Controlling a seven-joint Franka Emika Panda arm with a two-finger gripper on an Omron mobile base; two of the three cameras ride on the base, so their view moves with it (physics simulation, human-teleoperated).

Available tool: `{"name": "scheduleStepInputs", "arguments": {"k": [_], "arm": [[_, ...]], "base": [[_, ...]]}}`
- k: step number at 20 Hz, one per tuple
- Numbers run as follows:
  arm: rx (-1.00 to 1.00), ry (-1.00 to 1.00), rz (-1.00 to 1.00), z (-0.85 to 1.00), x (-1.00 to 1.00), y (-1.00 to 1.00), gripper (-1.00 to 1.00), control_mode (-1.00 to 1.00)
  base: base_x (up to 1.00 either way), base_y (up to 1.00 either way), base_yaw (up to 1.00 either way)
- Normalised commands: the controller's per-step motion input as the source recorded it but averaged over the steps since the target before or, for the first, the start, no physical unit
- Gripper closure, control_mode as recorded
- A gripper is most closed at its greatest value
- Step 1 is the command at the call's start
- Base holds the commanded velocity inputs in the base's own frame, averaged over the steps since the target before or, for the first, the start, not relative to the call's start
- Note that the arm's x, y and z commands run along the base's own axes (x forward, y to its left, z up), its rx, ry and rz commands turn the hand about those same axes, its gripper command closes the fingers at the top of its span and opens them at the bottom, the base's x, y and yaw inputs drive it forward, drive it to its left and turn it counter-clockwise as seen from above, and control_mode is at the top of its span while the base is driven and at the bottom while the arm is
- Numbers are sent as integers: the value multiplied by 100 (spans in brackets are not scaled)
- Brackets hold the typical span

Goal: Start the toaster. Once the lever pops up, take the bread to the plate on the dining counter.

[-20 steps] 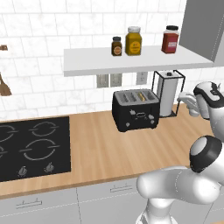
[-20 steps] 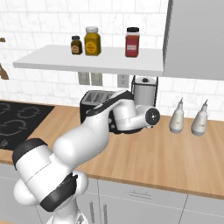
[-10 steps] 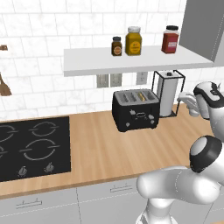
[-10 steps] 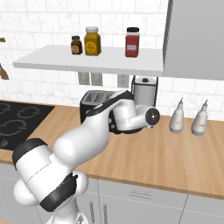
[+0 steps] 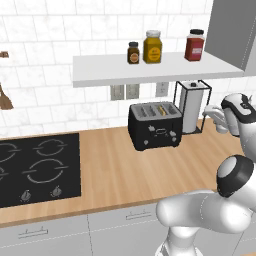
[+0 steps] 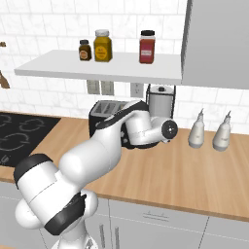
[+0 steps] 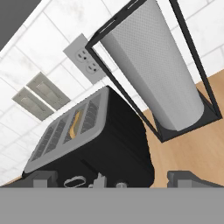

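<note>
Black four-slot toaster (image 5: 155, 125) at back edge of wood worktop (image 5: 115, 170), bread slice (image 7: 76, 123) seated in slot, paper-towel stand (image 5: 192, 106) just beside; gripper (image 7: 113, 178) released, jaws wide, hovering near toaster front.

White marble-tiled wall (image 5: 60, 30) fills the upper frame; a wooden worktop (image 5: 110, 175) lies below, over grey cabinets (image 5: 60, 232) at the bottom.
</note>
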Motion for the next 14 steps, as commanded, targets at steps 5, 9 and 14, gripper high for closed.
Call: {"name": "scheduleStepInputs", "arguments": {"k": [5,9,14], "arm": [[0,0,0,0,0,0,-100,-100],[0,0,0,0,0,0,-100,-100],[0,0,0,0,0,0,-100,-100]], "base": [[0,0,0],[0,0,0],[0,0,0]]}}
